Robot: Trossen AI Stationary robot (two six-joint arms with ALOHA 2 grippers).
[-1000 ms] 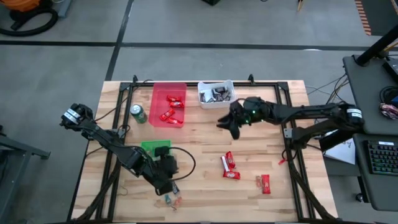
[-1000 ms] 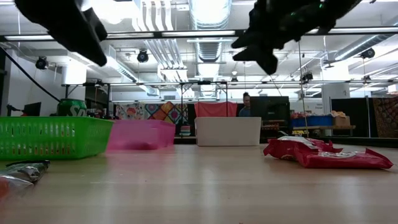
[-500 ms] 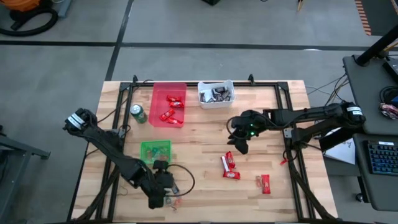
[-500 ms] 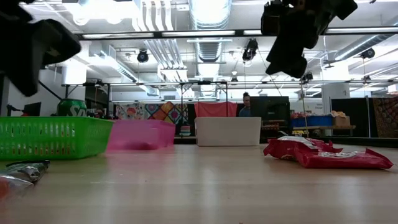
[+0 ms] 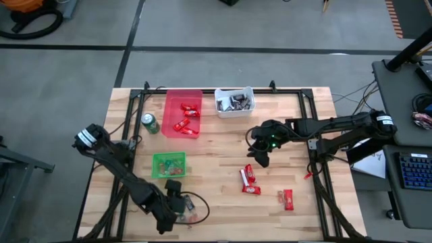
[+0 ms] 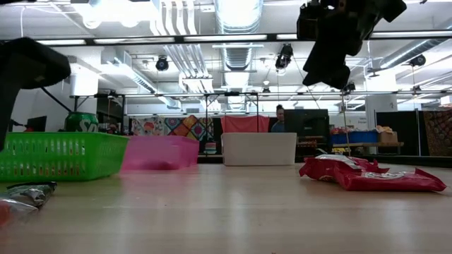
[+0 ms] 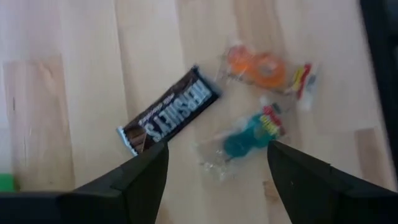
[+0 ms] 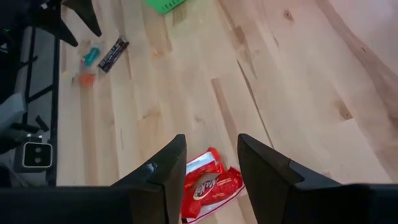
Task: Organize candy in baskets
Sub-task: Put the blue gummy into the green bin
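Hovering left gripper point(image 7: 216, 163) (near edge), fingers point(image 7: 146, 171) spread

Light wood table point(image 5: 216, 145), black frame at edges. On it: red basket point(image 5: 183, 113), white basket point(image 5: 234, 102), green basket point(image 5: 169, 165), soda can point(image 5: 149, 123) beside the red basket. Loose candy: red bars point(image 5: 248, 179) right of centre, one more point(image 5: 287, 198) near them; dark bar point(image 7: 169, 119), orange point(image 7: 260, 65) and teal sweets point(image 7: 247, 138) at the front left.

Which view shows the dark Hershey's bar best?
Left wrist view: the Hershey's bar lies flat, unobstructed, label readable. Right wrist view shows it small and far off. In the high view it looks small, beside the left gripper; low view unclear.
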